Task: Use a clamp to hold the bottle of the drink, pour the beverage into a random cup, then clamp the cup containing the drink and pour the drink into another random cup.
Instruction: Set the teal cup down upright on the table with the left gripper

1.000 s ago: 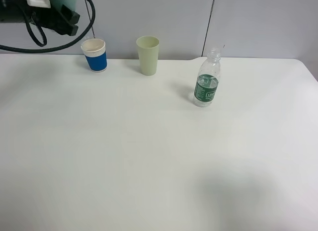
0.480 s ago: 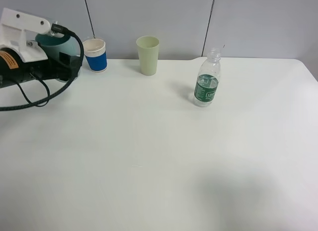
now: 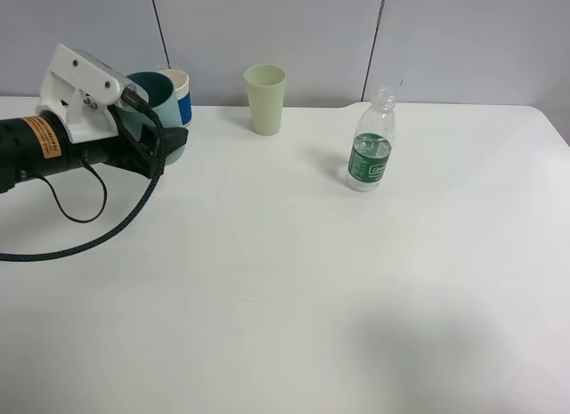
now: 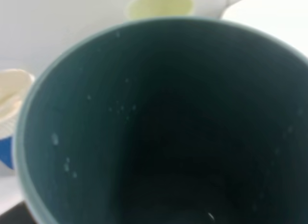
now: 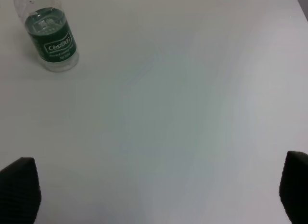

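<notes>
Left gripper clamped on teal cup; blue cup just beyond it; right gripper spread apart.

A plain white tabletop carries everything. Toward one o'clock stands a clear bottle with a green label band, upright and uncapped. At twelve o'clock, near the back edge, a pale green cup stands upright. At eleven o'clock a blue cup with a white rim shows only partly. A black cable loops across the surface at nine o'clock.
</notes>
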Available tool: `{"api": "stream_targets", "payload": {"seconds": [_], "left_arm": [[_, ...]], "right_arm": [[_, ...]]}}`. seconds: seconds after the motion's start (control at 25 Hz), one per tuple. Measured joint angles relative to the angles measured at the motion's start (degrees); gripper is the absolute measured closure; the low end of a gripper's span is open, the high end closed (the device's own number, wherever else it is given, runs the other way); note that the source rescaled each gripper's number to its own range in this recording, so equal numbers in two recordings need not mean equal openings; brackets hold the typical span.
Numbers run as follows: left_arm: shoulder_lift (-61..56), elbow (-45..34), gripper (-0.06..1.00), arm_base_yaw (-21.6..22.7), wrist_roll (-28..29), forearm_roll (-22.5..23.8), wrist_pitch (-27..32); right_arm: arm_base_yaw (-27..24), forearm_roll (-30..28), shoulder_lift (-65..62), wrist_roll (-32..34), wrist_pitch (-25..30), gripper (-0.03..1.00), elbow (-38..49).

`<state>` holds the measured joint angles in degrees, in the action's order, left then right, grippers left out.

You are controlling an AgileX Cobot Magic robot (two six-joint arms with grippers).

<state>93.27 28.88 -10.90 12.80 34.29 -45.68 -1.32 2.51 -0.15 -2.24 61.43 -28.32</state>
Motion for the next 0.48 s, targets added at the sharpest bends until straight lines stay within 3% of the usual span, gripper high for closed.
{"api": "stream_targets", "payload": {"seconds": [0.36, 0.48], "left_arm": [[12.46, 0.06, 0.91, 0.0, -2.2, 0.88, -13.2], [15.29, 0.06, 0.91, 0.0, -3.91, 0.88, -15.2]], "right_arm": [[0.0, 0.0, 0.0, 0.0, 0.0, -0.03, 0.0], [0.0, 0.0, 0.0, 0.0, 0.0, -0.03, 0.0]]}}
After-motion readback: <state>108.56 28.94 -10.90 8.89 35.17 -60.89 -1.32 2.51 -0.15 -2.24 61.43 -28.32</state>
